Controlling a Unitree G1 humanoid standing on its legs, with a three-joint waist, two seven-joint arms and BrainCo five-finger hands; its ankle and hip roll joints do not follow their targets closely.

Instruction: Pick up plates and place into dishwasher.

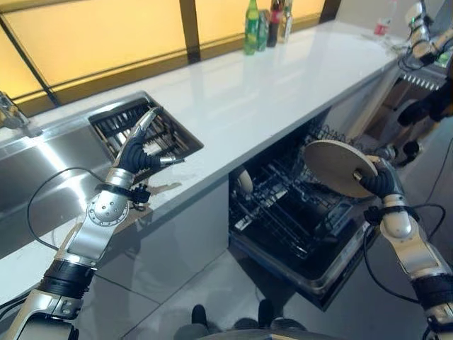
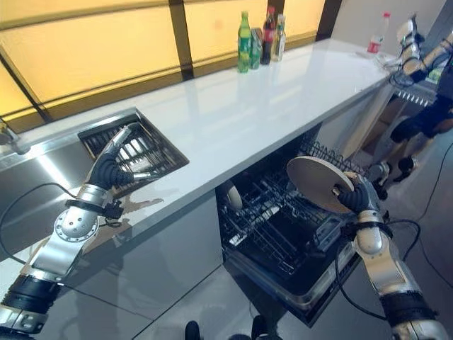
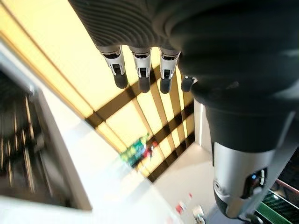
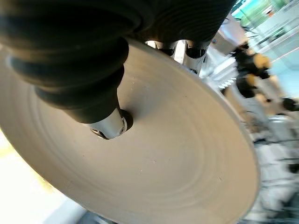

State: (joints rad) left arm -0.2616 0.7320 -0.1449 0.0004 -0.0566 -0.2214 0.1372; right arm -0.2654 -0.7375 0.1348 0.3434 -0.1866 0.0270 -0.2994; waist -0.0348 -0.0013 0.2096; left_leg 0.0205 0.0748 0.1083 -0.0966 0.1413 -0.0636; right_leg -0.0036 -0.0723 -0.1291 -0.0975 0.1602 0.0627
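A round beige plate [image 1: 338,167] is pinched at its rim by my right hand [image 1: 379,180], thumb on its face and fingers behind, as the right wrist view shows on the plate [image 4: 154,163]. It hangs tilted above the open dishwasher's lower rack [image 1: 290,212], below the white counter's edge. One pale plate [image 1: 245,182] stands on edge at the rack's left end. My left hand [image 1: 141,149] is raised over the sink's dark dish rack [image 1: 145,127], fingers straight and holding nothing; its fingers [image 3: 140,70] show in its wrist view.
The long white counter [image 1: 269,85] runs toward the back right, with several bottles [image 1: 265,25] by the amber window. A steel sink [image 1: 42,170] lies at the left. The dishwasher door [image 1: 311,276] juts out low over the floor. Another robot [image 1: 425,42] stands at the far right.
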